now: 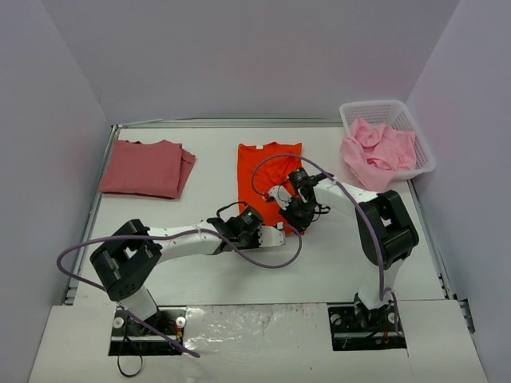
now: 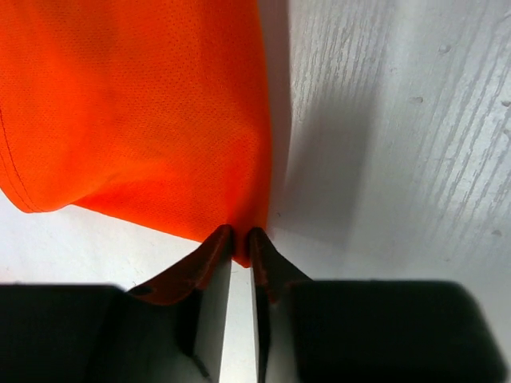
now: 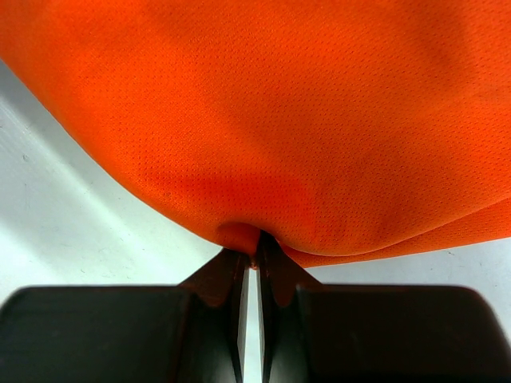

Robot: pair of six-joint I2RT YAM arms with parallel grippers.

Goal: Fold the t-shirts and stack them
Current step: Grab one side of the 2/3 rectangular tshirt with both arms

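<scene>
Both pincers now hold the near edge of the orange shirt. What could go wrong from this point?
1. The left pincer grips only the very corner tip of the orange-red t-shirt; it may slip out when lifted.
2. The right pincer shows bunched cloth at its grip, so the fold may come out creased.
3. A purple cable loops over the shirt and could perhaps catch the cloth as it is carried across.
</scene>
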